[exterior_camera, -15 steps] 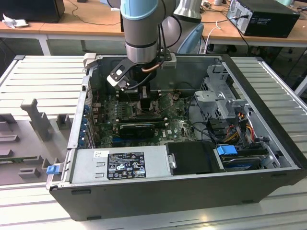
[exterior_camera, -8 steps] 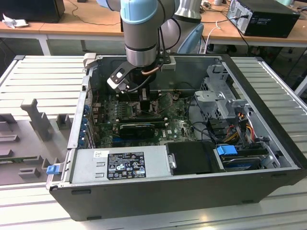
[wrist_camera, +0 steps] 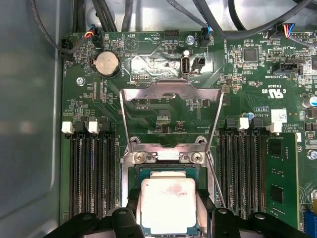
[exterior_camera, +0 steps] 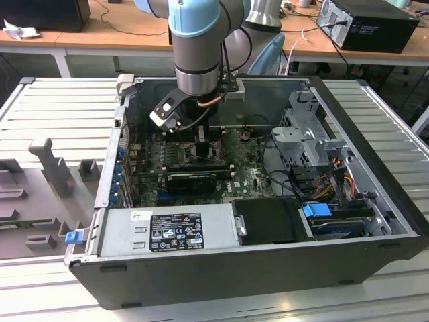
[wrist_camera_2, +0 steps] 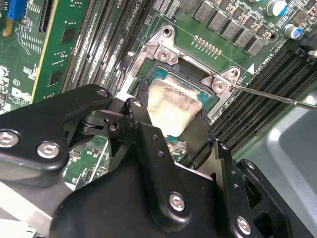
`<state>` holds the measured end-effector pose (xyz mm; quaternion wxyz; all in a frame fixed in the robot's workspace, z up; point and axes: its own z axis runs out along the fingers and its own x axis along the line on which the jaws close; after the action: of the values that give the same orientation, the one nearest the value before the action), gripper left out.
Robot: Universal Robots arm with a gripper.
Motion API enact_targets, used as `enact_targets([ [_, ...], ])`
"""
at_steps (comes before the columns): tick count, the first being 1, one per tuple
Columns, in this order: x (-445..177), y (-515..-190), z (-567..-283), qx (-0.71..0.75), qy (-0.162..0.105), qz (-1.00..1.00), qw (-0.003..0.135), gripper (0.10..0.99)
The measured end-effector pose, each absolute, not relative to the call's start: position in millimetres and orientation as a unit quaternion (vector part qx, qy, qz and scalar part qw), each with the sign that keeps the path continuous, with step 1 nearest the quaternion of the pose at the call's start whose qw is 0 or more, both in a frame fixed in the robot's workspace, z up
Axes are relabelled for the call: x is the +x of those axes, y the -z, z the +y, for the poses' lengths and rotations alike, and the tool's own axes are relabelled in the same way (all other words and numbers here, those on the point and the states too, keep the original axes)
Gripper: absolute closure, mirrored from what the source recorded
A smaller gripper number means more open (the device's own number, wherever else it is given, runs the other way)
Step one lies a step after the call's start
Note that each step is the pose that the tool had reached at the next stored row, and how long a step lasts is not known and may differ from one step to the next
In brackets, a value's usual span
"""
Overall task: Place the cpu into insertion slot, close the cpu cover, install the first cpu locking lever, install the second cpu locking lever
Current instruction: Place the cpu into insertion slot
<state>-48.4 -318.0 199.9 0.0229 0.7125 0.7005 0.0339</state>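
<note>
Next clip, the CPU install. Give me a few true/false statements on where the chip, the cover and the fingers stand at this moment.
1. The chip is between the two fingers, right at the socket. True.
2. The cover frame is folded down over the chip. False: it stands swung open, away from the socket, with the chip's metal face bare.
3. The arm reaches down into an open computer case. True.
4. The chip lies on the table outside the case. False: it is inside the case, at the socket on the green board.
</note>
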Motion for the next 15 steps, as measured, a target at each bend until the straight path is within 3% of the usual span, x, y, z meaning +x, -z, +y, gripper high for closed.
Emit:
enact_targets([
  [4,-48,-200,-318,0.712,-0.034,0.7,0.023,0.557],
  [5,-48,-200,-318,0.712,-0.034,0.7,0.023,0.478],
  [13,-48,-208,-318,0.713,-0.034,0.7,0.023,0.494],
  [14,-48,-209,-318,0.713,-0.034,0.7,0.023,0.557],
  [15,-48,-211,-318,0.713,-0.034,0.7,0.023,0.682],
])
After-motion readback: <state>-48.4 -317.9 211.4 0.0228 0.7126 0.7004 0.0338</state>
